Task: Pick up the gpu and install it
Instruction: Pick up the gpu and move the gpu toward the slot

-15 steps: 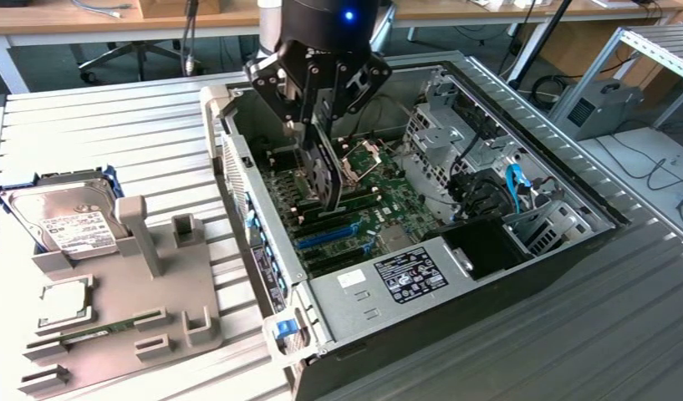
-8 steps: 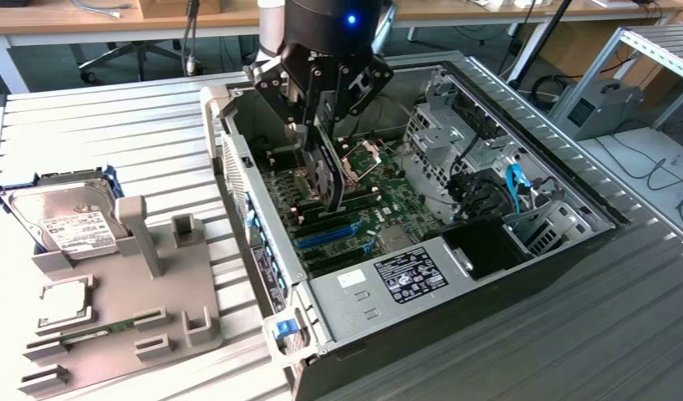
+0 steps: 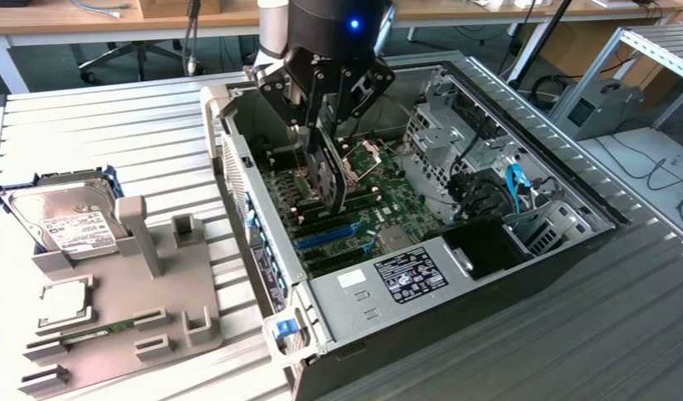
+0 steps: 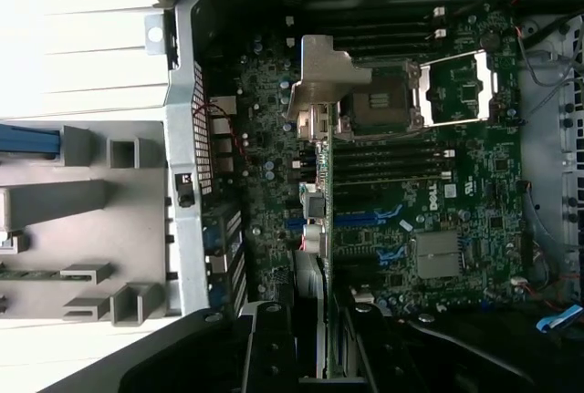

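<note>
Inside the open computer case [image 3: 231, 159], we see the gripper [image 4: 319, 349] pinching the gpu [image 3: 332, 184] edge-on by one end, silver bracket [image 4: 324, 69] at the other, hanging over the motherboard [image 3: 386, 200] near the blue expansion slots [image 3: 322, 237], probably so its edge can meet one.
</note>
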Controlling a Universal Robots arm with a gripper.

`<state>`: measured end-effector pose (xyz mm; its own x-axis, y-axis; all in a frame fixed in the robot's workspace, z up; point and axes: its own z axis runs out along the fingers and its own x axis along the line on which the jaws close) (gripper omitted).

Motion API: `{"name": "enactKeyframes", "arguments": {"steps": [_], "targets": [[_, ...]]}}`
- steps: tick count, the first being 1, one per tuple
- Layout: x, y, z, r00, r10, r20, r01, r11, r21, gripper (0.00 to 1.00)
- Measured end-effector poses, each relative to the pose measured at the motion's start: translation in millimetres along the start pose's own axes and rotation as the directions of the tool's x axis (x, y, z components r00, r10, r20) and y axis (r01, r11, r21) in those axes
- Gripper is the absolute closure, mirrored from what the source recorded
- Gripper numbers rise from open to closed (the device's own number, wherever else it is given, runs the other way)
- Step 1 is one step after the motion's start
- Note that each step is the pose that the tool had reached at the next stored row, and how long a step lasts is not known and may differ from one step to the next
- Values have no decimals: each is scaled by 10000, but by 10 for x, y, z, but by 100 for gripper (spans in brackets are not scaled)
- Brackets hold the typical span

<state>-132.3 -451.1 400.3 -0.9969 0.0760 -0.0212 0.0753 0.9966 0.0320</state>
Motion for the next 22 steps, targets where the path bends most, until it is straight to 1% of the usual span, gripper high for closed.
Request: {"name": "enactKeyframes", "arguments": {"steps": [9, 22], "targets": [[-47, 3, 31, 10000, 0, 0, 0, 10000, 1, 74], [-163, 27, 77, 10000, 0, 0, 0, 10000, 0, 74]]}}
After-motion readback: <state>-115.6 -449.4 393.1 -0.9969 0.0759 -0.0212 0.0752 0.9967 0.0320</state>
